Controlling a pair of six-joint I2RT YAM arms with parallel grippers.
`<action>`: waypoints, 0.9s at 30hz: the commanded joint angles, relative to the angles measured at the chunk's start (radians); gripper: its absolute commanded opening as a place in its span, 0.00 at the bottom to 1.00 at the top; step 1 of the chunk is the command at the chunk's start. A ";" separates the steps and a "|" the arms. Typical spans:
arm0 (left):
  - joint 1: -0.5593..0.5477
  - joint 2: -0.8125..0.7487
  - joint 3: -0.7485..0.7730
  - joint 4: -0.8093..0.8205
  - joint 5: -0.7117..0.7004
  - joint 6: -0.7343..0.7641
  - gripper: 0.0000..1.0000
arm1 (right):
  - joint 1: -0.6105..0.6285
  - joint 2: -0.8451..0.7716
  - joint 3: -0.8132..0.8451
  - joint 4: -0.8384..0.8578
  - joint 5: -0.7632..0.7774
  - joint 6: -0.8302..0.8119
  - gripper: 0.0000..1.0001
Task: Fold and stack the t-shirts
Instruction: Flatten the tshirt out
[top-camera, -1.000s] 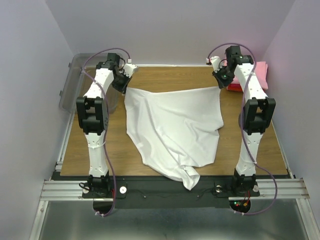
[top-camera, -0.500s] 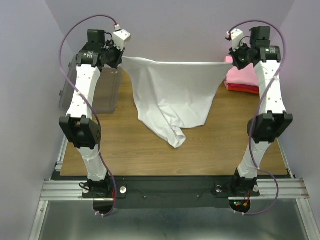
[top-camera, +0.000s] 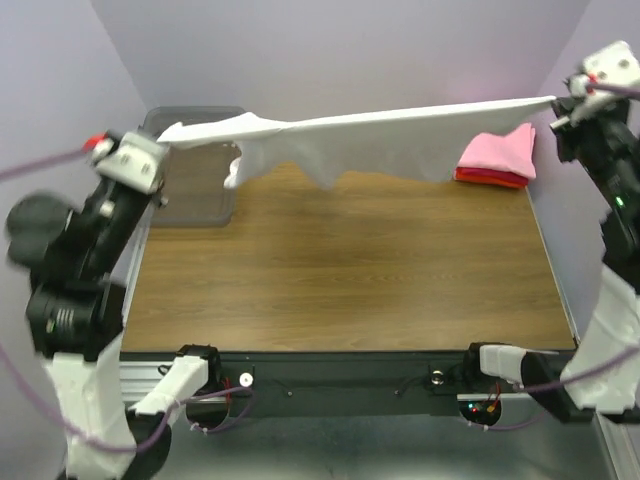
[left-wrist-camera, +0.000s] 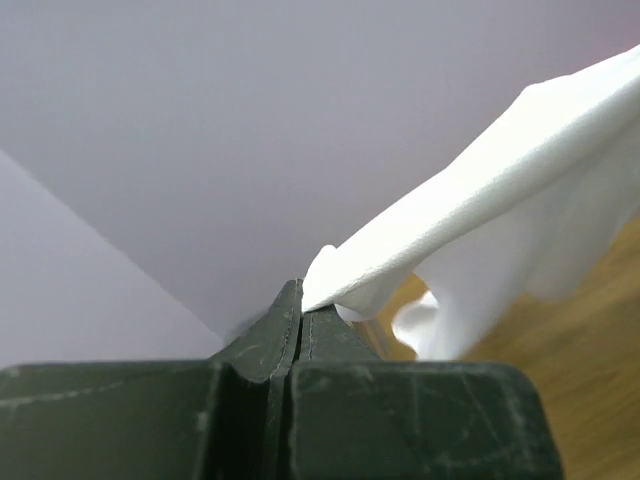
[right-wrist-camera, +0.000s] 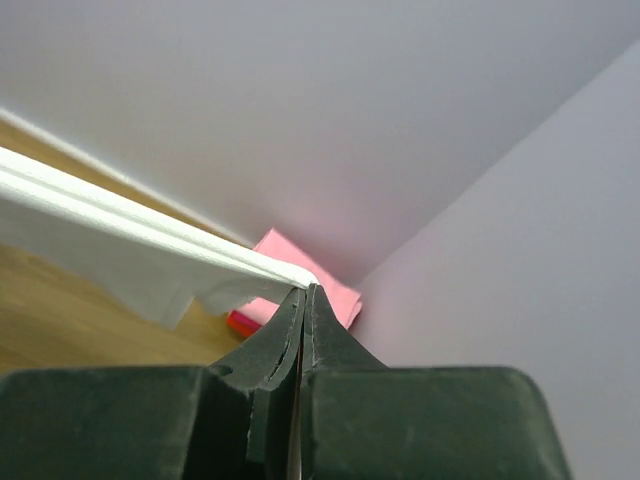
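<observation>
Top camera looks down; 2 close wrist cameras share the white t-shirt (top-camera: 400, 140).

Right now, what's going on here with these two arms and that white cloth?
The two arms hold a white t-shirt stretched between them, in the air over the far side of the table. The left tool is shut on one end, the right tool on the other. A folded pink t-shirt lies on a red t-shirt at the far right corner.
</observation>
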 joint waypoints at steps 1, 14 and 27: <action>0.010 -0.202 -0.100 0.119 -0.106 0.030 0.00 | -0.012 -0.154 -0.048 0.049 0.101 0.035 0.00; 0.012 -0.211 -0.107 0.003 -0.094 0.119 0.00 | -0.012 -0.219 -0.224 0.064 0.097 -0.026 0.01; -0.094 0.223 -0.408 0.085 -0.132 0.156 0.00 | -0.010 -0.020 -0.832 0.362 -0.083 -0.126 0.01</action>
